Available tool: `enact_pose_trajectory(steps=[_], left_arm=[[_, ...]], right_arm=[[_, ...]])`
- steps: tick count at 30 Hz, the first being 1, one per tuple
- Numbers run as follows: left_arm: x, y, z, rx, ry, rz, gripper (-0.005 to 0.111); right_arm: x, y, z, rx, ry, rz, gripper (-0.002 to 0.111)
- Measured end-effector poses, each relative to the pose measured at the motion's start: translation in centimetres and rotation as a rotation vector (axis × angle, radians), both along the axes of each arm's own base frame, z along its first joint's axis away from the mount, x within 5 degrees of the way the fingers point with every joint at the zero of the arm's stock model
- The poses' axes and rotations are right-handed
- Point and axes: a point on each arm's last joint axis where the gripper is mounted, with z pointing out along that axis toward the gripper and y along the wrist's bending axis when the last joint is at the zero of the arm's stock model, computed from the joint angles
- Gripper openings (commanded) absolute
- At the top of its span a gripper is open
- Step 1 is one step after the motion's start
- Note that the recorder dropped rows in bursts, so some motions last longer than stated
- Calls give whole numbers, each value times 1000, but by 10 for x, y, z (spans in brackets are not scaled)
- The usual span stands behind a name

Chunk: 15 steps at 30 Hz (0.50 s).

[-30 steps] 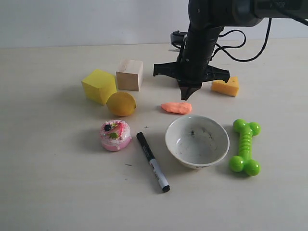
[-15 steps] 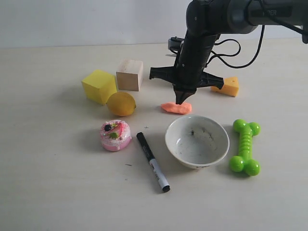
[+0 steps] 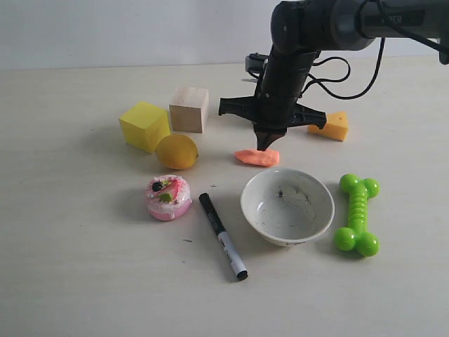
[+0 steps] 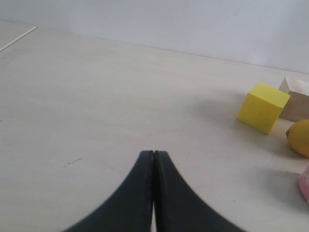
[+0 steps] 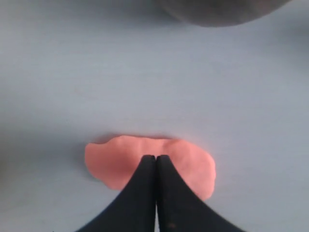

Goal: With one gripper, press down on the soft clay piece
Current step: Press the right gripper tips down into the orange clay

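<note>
On the bench [image 3: 84, 281], the cube [image 3: 144, 126] is sitting farthest left. The block [image 3: 189, 109] is sitting just behind and right of it, and the lemon [image 3: 176, 151] is lying just in front of both. The cake toy [image 3: 168, 197] is resting nearer the front, with the marker [image 3: 222, 236] lying between it and the bowl [image 3: 287, 210]. The bone toy [image 3: 358, 214] is lying right of the bowl. The clay piece [image 3: 257, 157] is lying just behind the bowl, and the right gripper [image 3: 265, 147] is standing over it, jaws together and meeting its top. The cheese wedge [image 3: 335, 126] is sitting farther back, to the right.
</note>
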Motion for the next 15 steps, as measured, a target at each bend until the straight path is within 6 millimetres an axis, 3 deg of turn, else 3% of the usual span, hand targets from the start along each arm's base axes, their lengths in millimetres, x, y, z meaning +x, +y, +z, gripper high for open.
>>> enact_pose_trajectory(steps=[15], left_arm=[[0, 0, 0, 0, 0, 0, 0]], right_arm=[[0, -1, -4, -15, 4, -4, 0]])
